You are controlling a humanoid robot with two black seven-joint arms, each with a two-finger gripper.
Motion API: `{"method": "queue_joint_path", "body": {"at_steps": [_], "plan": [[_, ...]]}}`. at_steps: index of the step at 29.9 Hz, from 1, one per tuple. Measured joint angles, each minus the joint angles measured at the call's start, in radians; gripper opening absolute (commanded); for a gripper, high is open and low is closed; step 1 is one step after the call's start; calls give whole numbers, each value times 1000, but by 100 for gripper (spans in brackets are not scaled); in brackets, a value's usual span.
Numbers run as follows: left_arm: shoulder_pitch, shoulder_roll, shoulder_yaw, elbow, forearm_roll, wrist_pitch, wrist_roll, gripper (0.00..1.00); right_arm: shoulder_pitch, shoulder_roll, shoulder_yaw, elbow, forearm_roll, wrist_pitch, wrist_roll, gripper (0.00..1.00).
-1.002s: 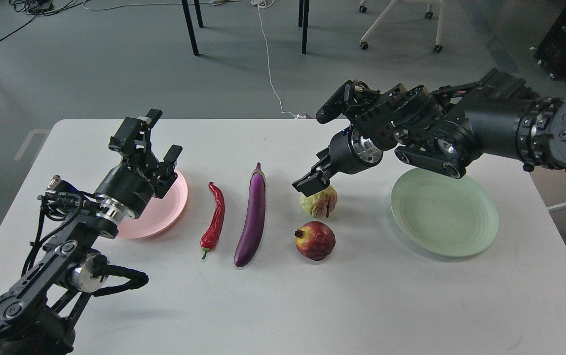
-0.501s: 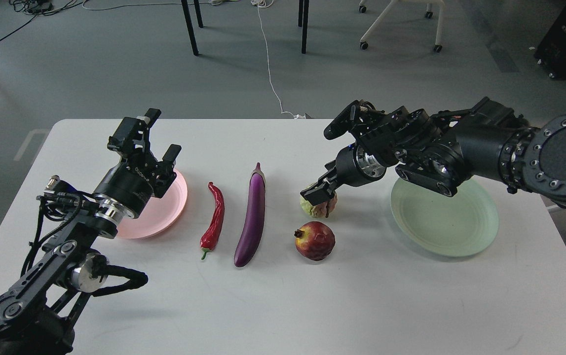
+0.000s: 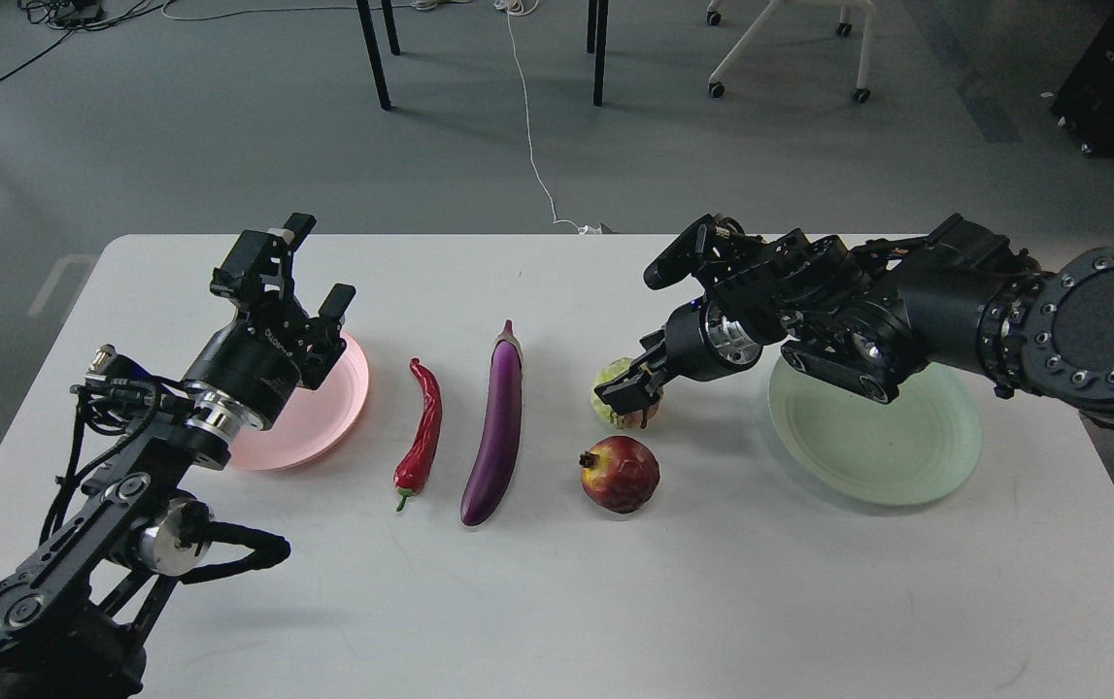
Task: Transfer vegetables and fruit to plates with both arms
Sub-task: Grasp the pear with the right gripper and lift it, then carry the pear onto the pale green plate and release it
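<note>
Nothing was yet on a plate. The pink plate (image 3: 333, 419), at middle left of the frame, and the green plate (image 3: 875, 432), at middle right, were both bare as far as could be seen. All four items lay on the white table (image 3: 557, 602) between them: the red chili pepper (image 3: 422, 434), just right of it the purple eggplant (image 3: 495, 425), then the pomegranate (image 3: 621, 474) lower in the frame and the yellow-green fruit (image 3: 618, 400) above it.

The right gripper (image 3: 636, 384) was down at the yellow-green fruit, with its dark fingers placed around the top of it. I judged this as the first pick, only in beginning. Whether the fingers already pressed on the fruit or were only beside it, I could not tell; they covered much of the fruit and looked as one dark shape.

The left gripper (image 3: 292, 277) hovered above the pink plate with its fingers spread apart, holding nothing. Its wrist hid the left part of that plate. The right arm covered the upper rim of the green plate.
</note>
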Motion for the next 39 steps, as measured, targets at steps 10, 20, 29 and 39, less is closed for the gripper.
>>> {"method": "queue_joint_path", "body": {"at_steps": [10,20,29,39], "plan": [[0,8,0,0,0,0,0,98,28,0,-3,22,0,9,0,38],[-2,20,2,-1,-1,-2,0,98,213,-192,-14,155,-93,9,0,39],[-2,16,17,-2,-2,-5,0,98,188,-504,-38,209,-350,-7,0,40],[-2,7,20,0,2,-5,0,98,14,-535,-11,136,-353,-129,0,54]]}}
